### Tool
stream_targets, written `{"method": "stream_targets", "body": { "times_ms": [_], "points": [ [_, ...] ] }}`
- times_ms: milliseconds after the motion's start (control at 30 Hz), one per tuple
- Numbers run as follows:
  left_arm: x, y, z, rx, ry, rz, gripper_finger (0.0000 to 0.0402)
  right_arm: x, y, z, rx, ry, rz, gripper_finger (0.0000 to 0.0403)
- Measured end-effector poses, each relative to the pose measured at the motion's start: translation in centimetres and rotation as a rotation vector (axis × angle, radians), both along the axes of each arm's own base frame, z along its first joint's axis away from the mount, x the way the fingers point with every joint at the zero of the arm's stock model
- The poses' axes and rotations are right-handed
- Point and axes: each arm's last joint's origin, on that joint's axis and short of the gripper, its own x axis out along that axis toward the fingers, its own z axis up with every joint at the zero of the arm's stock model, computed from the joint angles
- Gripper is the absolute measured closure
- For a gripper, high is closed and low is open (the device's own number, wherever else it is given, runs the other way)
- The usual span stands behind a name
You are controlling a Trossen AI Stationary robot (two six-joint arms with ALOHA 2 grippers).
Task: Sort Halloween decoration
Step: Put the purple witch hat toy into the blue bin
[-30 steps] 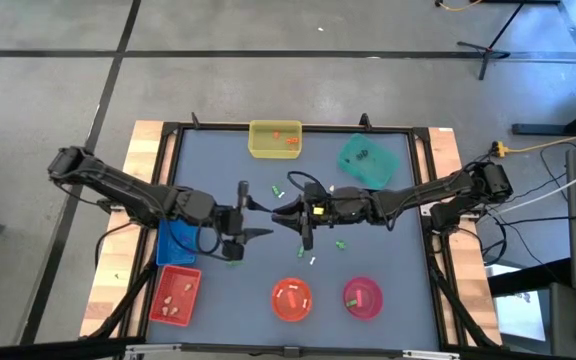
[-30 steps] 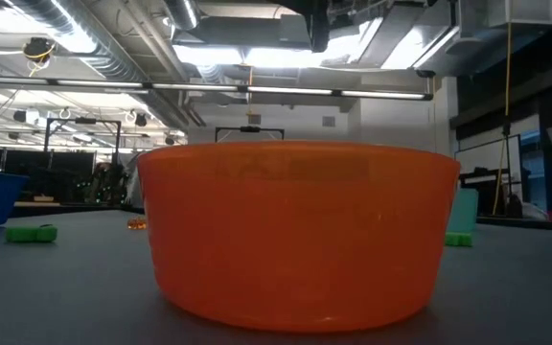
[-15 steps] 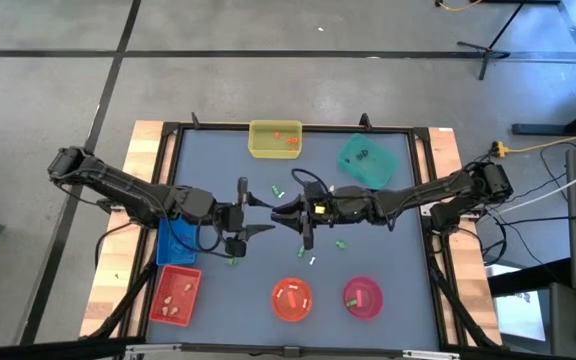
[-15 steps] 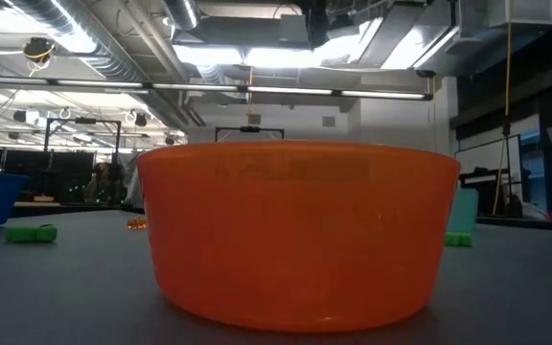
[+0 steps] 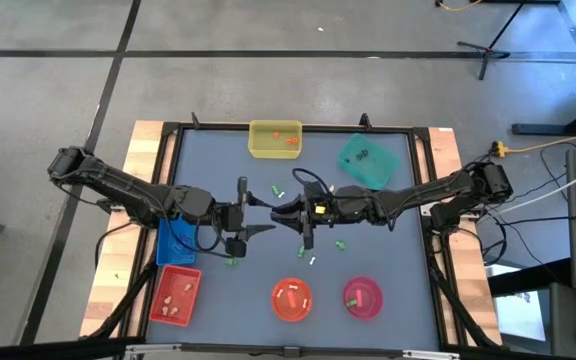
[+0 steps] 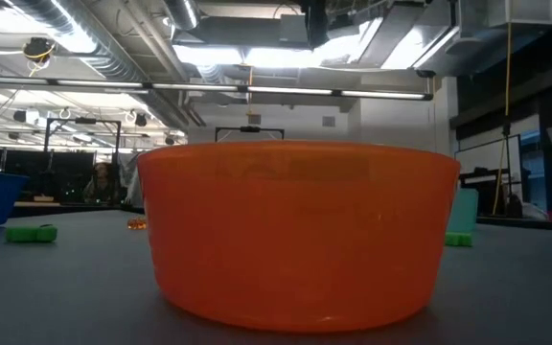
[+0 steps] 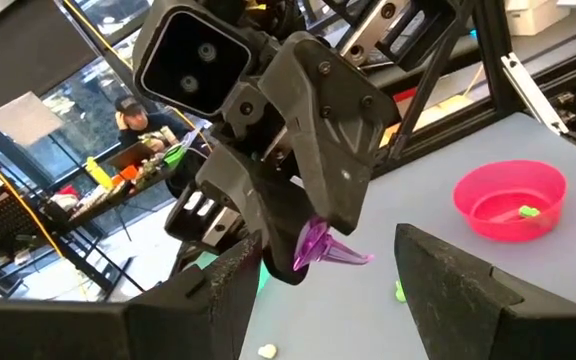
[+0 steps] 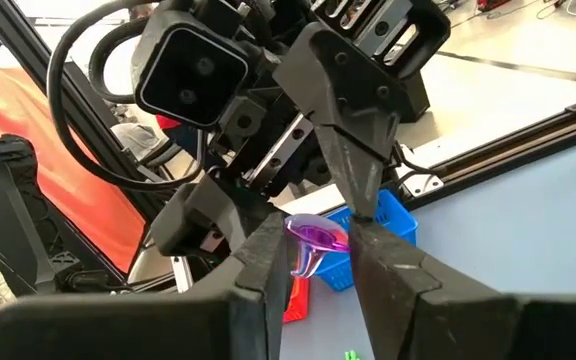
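The right hand (image 8: pixel 313 245) is clamped on a small purple trinket (image 8: pixel 315 240), its two fingers (image 8: pixel 383 265) pinching the piece above the middle of the surface (image 5: pixel 208 160). Facing it, just to the left, the left hand (image 7: pixel 318 262) stands with its fingers apart, and the purple piece sits between them without being gripped (a hand-over seems to be the step in hand, judging by how the two meet tip to tip). Across the last second almost nothing has moved: both arms hold the same meeting pose, so the passing of the trinket is not yet done.

Round about, loose green trinkets (image 5: pixel 340 243) and a white one (image 5: pixel 313 261) lie on the surface near the hands, still unsorted. Farther out stand the containers: a yellow tray (image 5: pixel 255 149) at the far edge with orange bits, a teal tray (image 5: pixel 389 168) to its right with dark ones, a blue basket (image 5: pixel 169 243) and a red tray (image 5: pixel 157 291) with beige pieces at near left, an orange bowl (image 5: pixel 277 303) and a pink bowl (image 5: pixel 376 295) at the near edge. Much sorting looks done; some remains.
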Motion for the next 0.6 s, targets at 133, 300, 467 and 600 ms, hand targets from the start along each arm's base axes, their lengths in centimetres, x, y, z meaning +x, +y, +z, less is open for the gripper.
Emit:
{"method": "stream_targets", "body": {
  "times_ms": [133, 300, 467, 600],
  "points": [
    [-0.01, 0.04, 0.00, -0.005, -0.001, 0.019, 0.0189, 0.00, -0.05, -0.01, -0.005, 0.000, -0.019, 0.0306],
    [-0.32, 0.19, 0.10, 0.013, -0.003, 0.168, 0.0189, 0.00, -0.19, -0.01, -0.037, 0.000, -0.065, 0.0306],
    [-0.57, -0.19, 0.05, -0.020, -0.010, 0.249, 0.0189, -0.01, -0.43, -0.06, -0.088, 0.008, -0.145, 0.0306],
    [-0.75, -0.53, -0.02, -0.027, -0.009, 0.284, 0.0189, -0.06, -0.73, -0.04, -0.093, 0.009, -0.255, 0.0306]
  ]
}}
